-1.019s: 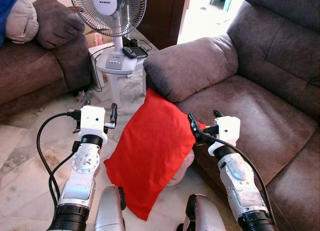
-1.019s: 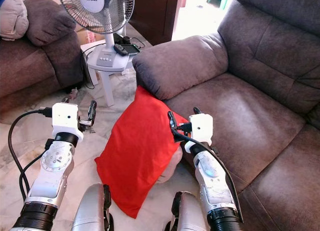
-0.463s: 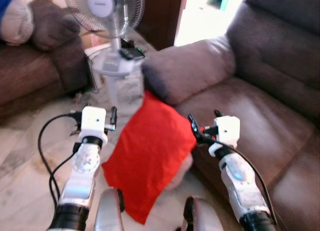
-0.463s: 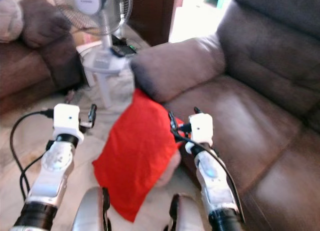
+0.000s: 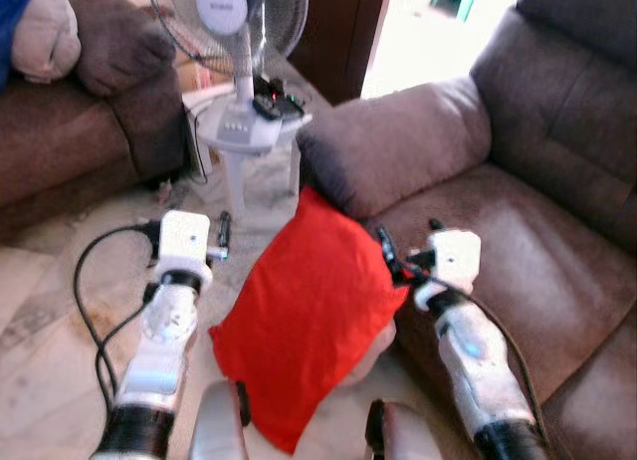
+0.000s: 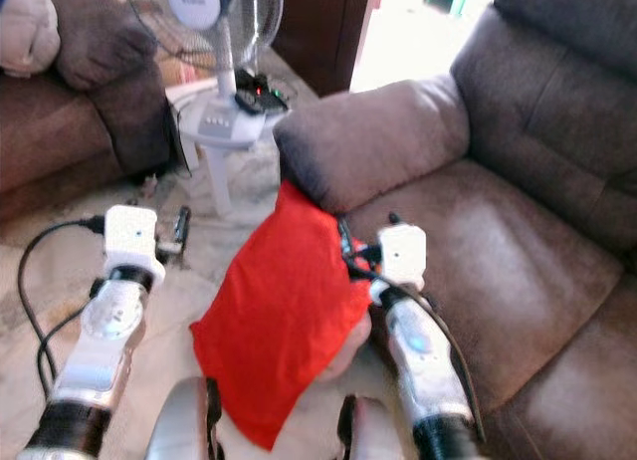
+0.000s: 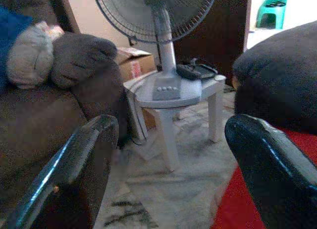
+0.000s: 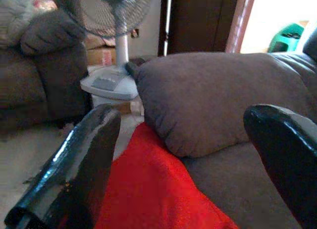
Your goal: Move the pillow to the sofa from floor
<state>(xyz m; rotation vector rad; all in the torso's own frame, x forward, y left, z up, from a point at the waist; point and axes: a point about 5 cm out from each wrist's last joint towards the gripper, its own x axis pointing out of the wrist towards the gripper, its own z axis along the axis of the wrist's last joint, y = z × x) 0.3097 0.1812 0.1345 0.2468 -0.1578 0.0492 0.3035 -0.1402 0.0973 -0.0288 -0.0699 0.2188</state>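
A red pillow (image 5: 304,306) stands tilted on the floor, leaning against the front of the brown sofa (image 5: 518,241) below its padded armrest (image 5: 398,146). My left gripper (image 5: 194,236) hovers open to the left of the pillow, over the floor. At the pillow's upper right edge, over the sofa seat's front, my right gripper (image 5: 408,243) is open with nothing held. The right wrist view shows the red pillow (image 8: 153,194) just below the fingers and the armrest (image 8: 208,95) ahead.
A standing fan (image 5: 244,12) sits on a small white stool (image 5: 244,141) with a remote on it, behind the pillow. A second brown sofa (image 5: 70,131) with a beige cushion is at the far left. Marble floor (image 5: 50,281) lies open to the left.
The whole view has shifted and blurred as the camera moved; both grippers stay open beside the pillow in much the same places, and the pillow has not moved.
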